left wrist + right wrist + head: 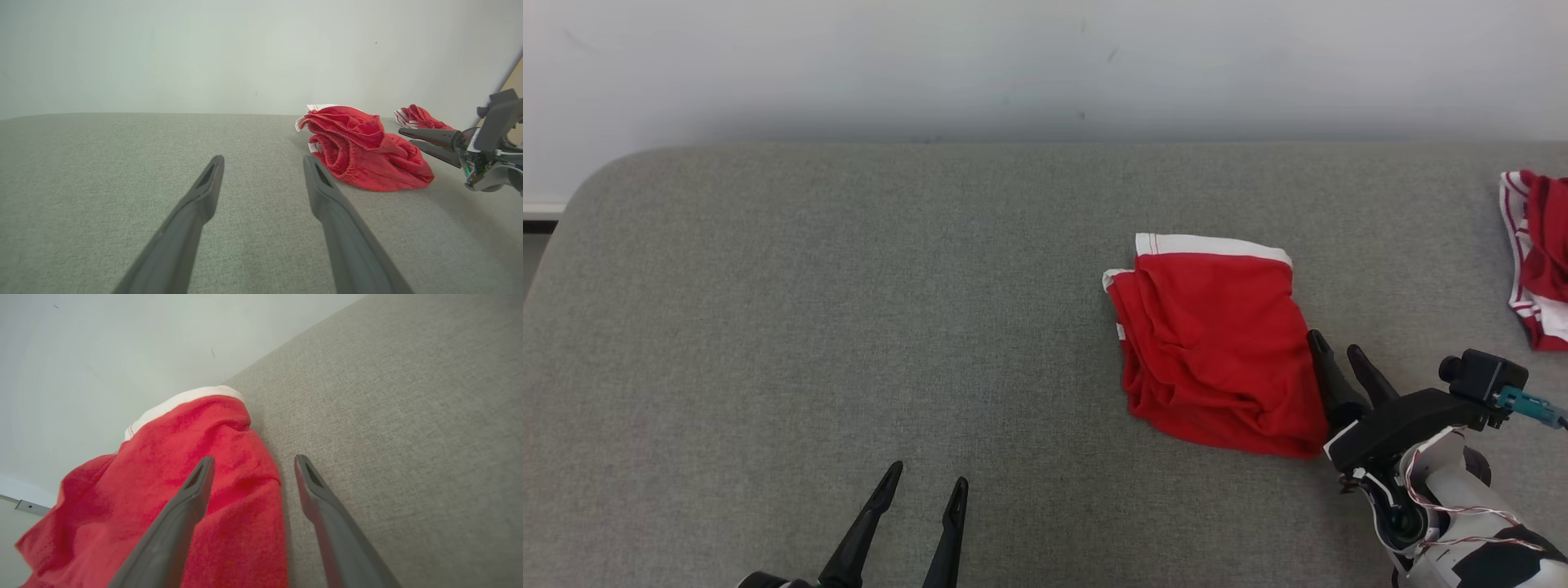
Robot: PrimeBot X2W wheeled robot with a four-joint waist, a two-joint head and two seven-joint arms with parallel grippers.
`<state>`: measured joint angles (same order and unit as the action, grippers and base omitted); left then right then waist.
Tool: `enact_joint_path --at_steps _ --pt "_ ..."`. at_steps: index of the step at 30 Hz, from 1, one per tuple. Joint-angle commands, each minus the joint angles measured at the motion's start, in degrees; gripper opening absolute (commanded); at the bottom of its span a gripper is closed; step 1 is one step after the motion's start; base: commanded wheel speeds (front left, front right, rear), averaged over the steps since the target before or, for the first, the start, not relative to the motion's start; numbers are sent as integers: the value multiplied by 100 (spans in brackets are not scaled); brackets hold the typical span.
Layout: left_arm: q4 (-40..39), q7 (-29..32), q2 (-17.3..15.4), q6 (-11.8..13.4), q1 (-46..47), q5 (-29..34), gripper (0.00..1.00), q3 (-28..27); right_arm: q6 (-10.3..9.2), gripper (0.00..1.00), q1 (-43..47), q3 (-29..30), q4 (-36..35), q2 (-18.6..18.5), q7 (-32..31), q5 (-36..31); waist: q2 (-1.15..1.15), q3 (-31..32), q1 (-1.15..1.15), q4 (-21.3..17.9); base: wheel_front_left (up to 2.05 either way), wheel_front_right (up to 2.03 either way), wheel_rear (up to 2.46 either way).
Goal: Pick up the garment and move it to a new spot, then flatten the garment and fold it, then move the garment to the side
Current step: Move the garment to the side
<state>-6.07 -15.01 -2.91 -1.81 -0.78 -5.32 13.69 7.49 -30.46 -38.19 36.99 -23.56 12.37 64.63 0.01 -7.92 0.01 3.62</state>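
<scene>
STEP: grasp, judged | red folded cloth garment, white waistband (1217,343), right of centre on grey fabric counter (849,286) | right hand (1334,343) wide, astride its near-right edge; left hand (929,474) wide, near left | pinch all layers; lift level

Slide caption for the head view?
Right pincer open at the edge of the red shorts on grey fabric; left pincer open, apart.

Indoor room, domestic or test setting; which cannot be told. A broad grey fabric-covered padded surface (768,343), rounded at its corner like a bed or couch, stands against a plain white wall (1045,65) with a pale skirting strip (541,209). A red garment (1217,351) and a second red garment (1543,269) lie on it.
</scene>
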Motion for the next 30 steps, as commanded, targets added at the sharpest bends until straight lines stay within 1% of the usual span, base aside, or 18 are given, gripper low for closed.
enact_joint_path --at_steps 1,7,10,11,12,13,15,18,22,24,30 --pt "-7 -19 -5 -1 84 25 100 13 -1 100 -115 -74 72 -66 27 83 -1 -273 -1 174 0 0 0" --pt "-9 -19 -5 -46 262 53 100 59 -1 100 -358 -512 443 -58 -1 532 -1 -483 -1 249 0 0 0" --pt "-3 -19 -5 -40 325 74 100 55 2 100 -351 -759 485 34 -98 719 -1 -520 -1 264 0 0 0" --pt "-9 -19 -5 -39 336 81 100 55 2 67 -375 -823 491 45 -81 759 -1 -534 -1 267 0 0 0" --pt "-16 -19 -5 -38 343 85 100 54 2 32 -386 -887 482 57 -69 820 -1 -546 -1 269 0 0 0" --pt "-21 -19 -6 -36 349 87 100 56 2 0 -387 -946 476 58 -46 852 -1 -555 -1 270 0 0 0" --pt "-37 -19 -5 -30 374 95 100 47 2 0 -401 -1064 449 24 22 877 -1 -570 -1 259 0 0 0" --pt "-73 -19 -5 -19 387 114 100 14 2 0 -537 -1231 419 -74 159 739 -1 -603 -1 190 0 0 0" --pt "-137 -19 -6 -36 414 157 100 -9 2 0 -843 -1357 350 -210 273 357 -1 -680 -1 -4 0 0 0" --pt "-180 -19 -6 -47 425 186 100 -11 1 0 -1015 -1212 254 -257 280 60 -1 -730 -1 -144 0 0 0" --pt "-300 -19 -49 -133 546 335 100 -52 1 0 -1114 -405 -111 -188 281 -980 -1 -942 -1 -708 0 0 0"
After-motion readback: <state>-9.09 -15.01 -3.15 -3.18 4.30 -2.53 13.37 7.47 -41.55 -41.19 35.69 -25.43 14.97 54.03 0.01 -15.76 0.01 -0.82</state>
